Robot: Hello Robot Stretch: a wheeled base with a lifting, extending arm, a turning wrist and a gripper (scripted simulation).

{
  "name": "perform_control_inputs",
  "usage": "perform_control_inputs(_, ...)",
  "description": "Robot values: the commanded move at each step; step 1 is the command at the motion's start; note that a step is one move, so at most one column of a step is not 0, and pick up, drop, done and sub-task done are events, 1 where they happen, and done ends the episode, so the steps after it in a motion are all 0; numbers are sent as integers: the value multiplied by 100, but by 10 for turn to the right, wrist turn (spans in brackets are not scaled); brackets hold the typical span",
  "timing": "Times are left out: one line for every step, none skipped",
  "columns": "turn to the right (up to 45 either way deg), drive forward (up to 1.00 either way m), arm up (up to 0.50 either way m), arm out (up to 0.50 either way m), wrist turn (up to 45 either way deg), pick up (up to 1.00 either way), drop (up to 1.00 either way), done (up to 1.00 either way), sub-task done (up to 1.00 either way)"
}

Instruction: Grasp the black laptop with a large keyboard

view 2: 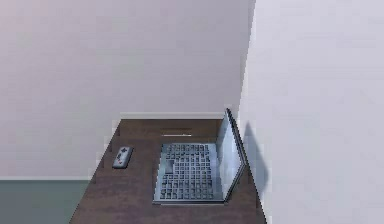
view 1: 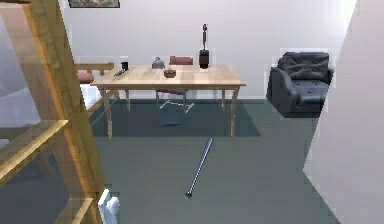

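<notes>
An open laptop (view 2: 195,168) with a grey keyboard and a raised screen lies on a dark wooden tabletop (view 2: 135,195) in the arm side view, right of the middle and close to the wall on the right. A small grey remote-like object (view 2: 122,156) lies to its left on the same tabletop.
In the forward view a light wooden table (view 1: 170,78) carries a dark vase (view 1: 204,56) and small items, with a chair behind it. A dark armchair (view 1: 301,80) stands at the right. A long bat-like stick (view 1: 201,165) lies on the grey floor. A wooden door stands at the left.
</notes>
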Motion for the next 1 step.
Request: perform_control_inputs(0, 0, 50, 0, 0, 0, 0, 0, 0)
